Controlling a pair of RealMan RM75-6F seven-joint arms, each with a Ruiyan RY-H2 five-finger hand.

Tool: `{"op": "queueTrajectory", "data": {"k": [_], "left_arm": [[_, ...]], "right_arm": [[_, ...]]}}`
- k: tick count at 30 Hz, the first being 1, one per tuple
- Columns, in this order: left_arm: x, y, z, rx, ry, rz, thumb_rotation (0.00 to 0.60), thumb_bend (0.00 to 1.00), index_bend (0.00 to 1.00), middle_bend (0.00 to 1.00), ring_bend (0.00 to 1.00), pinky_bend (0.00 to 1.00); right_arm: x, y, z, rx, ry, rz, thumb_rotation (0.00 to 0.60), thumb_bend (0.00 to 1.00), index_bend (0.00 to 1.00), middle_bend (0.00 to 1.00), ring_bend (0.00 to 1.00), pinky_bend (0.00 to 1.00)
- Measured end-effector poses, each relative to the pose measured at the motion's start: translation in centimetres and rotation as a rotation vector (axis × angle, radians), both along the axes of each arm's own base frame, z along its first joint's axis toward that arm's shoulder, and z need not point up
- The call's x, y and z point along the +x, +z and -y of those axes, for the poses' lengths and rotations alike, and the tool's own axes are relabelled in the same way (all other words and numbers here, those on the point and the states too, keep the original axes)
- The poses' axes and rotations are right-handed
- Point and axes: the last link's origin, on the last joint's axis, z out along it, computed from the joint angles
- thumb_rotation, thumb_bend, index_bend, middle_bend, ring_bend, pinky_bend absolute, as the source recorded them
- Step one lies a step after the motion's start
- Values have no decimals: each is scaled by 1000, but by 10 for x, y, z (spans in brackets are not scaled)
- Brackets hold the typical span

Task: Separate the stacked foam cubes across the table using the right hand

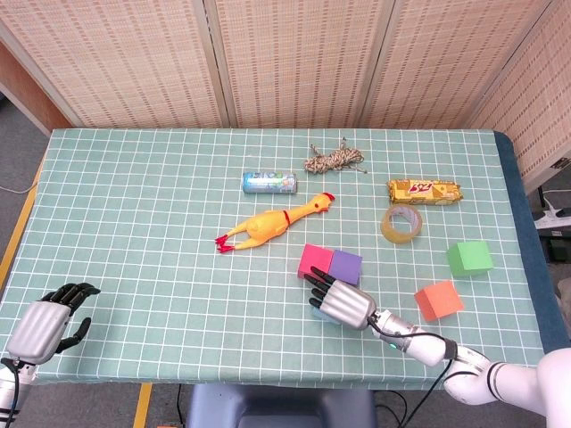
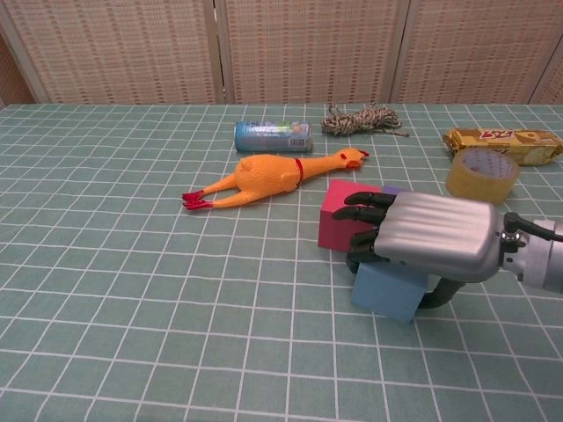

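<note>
A: Where is your right hand?

B: It lies over the blue cube, fingers curled down its far side and the thumb hooked at its near right edge, so you are gripping that cube. In the head view the hand hides nearly all of it.

A: And the other cubes?

B: The pink cube and purple cube sit touching each other just behind your hand. The orange cube lies to the right, near your forearm, and the green cube is further right, apart from the rest.

A: Your left hand?

B: Your left hand hovers over the near left corner of the surface, fingers apart, holding nothing.

A: Anything else close by?

B: The rubber chicken lies just beyond the pink cube, and the tape roll stands behind your right wrist.
</note>
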Motion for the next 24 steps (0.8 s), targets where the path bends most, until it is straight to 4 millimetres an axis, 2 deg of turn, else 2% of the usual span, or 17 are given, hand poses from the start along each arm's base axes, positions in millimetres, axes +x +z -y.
{"op": "queueTrajectory", "data": {"k": [5,11,19,24], "left_arm": [[0,-1,0,-2,1,-2,600,465,274,253,233,442],[0,-1,0,-4,1,-3,600,465,274,253,234,442],[0,-2,-1,-6,1,-2,600,465,274,253,233,442],[1,-5,-1,-17,0,-10,600,465,274,253,234,442]], "right_arm": [[2,6,-3,-26,28,51,600,49,523,549,181,0],[-2,24,-18,-24,44,100,600,49,526,558,181,0],[-23,54,-45,42,-57,60,600,49,526,558,181,0],[-36,58,-54,48,-124,7,600,49,509,536,181,0]]}}
